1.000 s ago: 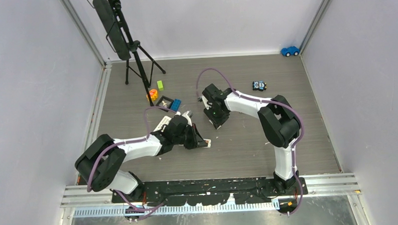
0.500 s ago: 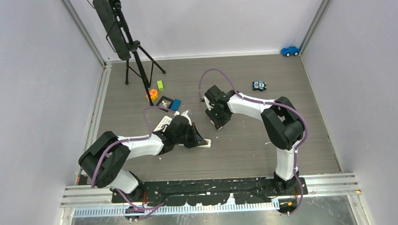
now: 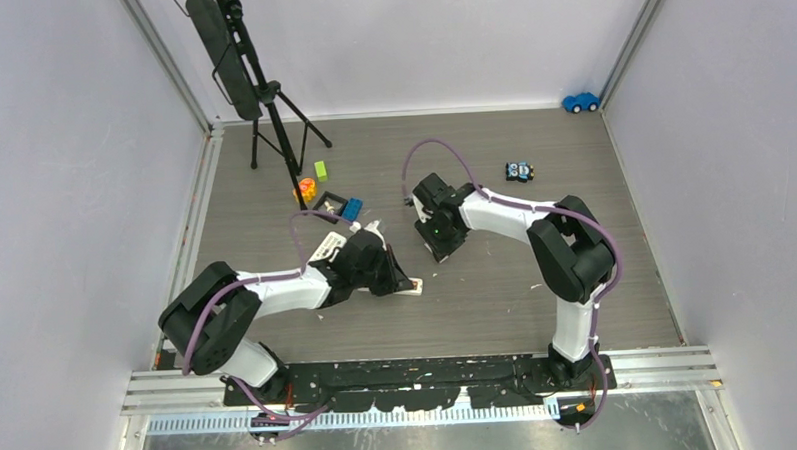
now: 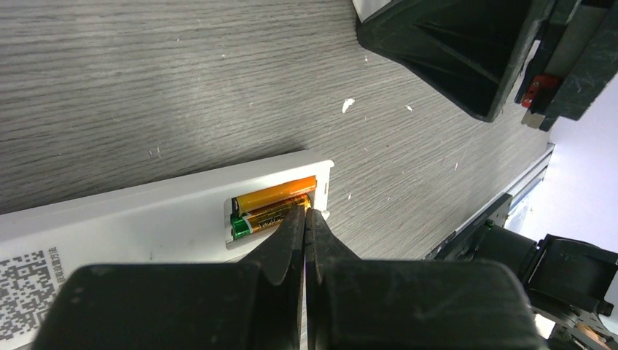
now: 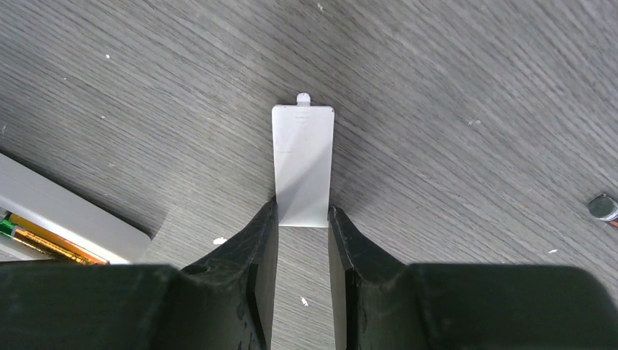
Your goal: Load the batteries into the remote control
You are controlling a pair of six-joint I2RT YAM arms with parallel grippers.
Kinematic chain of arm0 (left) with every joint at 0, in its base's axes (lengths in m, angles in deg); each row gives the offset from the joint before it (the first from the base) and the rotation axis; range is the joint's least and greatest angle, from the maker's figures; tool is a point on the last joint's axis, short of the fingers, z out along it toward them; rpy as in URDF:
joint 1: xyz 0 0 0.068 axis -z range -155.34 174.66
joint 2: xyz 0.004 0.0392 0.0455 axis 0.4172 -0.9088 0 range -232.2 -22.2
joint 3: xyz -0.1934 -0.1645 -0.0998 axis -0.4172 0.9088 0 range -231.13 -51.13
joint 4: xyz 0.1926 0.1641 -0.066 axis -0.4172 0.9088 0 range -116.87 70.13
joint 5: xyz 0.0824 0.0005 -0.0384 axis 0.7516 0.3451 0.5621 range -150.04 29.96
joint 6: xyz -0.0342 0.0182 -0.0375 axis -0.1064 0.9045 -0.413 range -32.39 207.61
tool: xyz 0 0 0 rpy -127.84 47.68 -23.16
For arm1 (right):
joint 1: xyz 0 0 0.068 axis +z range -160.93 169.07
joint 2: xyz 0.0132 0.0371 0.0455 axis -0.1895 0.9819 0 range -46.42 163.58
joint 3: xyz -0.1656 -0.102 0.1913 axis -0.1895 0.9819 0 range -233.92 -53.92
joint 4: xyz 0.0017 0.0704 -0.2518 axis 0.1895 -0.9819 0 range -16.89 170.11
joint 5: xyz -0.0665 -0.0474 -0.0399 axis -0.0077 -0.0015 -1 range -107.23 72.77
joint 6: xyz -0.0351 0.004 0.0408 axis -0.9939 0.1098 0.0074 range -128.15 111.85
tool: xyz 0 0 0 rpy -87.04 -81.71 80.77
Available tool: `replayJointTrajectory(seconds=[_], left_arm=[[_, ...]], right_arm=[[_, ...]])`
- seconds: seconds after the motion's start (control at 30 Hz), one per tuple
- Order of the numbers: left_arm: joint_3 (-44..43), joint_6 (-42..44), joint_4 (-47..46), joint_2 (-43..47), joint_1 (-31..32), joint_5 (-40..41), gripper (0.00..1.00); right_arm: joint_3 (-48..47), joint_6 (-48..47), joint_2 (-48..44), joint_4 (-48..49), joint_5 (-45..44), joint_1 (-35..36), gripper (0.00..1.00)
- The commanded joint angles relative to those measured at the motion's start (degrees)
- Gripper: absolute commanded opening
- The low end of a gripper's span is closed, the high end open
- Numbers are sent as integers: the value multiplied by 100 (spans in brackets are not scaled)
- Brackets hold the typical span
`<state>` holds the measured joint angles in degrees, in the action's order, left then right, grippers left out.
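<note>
Right now my left gripper (image 4: 304, 214) has its 2 fingers pressed flat together with nothing between them. The joined tips rest on 1 of the 2 batteries (image 4: 271, 205). Both cells lie side by side in the open bay of the white remote (image 4: 146, 219), just ahead of the tips. The plain orange cell is on the far side from the fingers, and the gold-labelled 1 with a green end is directly under them. I cannot tell whether that nearer cell is fully seated.

I judge these cells to be rigid, smooth and round, light but dense for their size. They will roll or squirt out of a pinch, and a spring contact may push back. Pushing down on the barrel with closed tips suits them better than gripping. If I must lift 1, I take it across the middle of the barrel. The remote looks like light plastic that will skate on the table (image 4: 146, 73) under a sideways push, so I press straight down.

My right gripper (image 5: 302, 219) has its fingers narrowed onto the battery cover (image 5: 302, 153), 1 on each long edge at its near end. The rest of the cover reaches out ahead of the tips, with its small tab farthest from them. I judge it thin, stiff and nearly weightless, and the tab is the fragile part. The long edges are the right hold.
</note>
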<state>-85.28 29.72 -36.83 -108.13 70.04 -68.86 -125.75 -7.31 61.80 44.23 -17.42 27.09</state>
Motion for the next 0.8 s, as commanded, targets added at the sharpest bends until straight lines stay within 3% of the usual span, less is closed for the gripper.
replayJointTrajectory(seconds=[0.0, 0.1, 0.27, 0.43, 0.77], left_arm=[[-204, 224, 330, -42, -3, 316, 0], [-321, 225, 184, 153, -3, 67, 4], [-768, 347, 314, 474, -3, -201, 23], [-1082, 461, 619, 661, -56, -202, 34], [-1076, 458, 887, 634, -331, -138, 44]], right_arm=[[199, 92, -227, -16, -56, -8, 18], [267, 92, -317, 70, -56, -5, 18], [326, 111, -499, 150, 207, -5, 18], [416, 158, -722, 180, 248, -4, 18], [780, 338, -1453, 327, 445, 16, 18]])
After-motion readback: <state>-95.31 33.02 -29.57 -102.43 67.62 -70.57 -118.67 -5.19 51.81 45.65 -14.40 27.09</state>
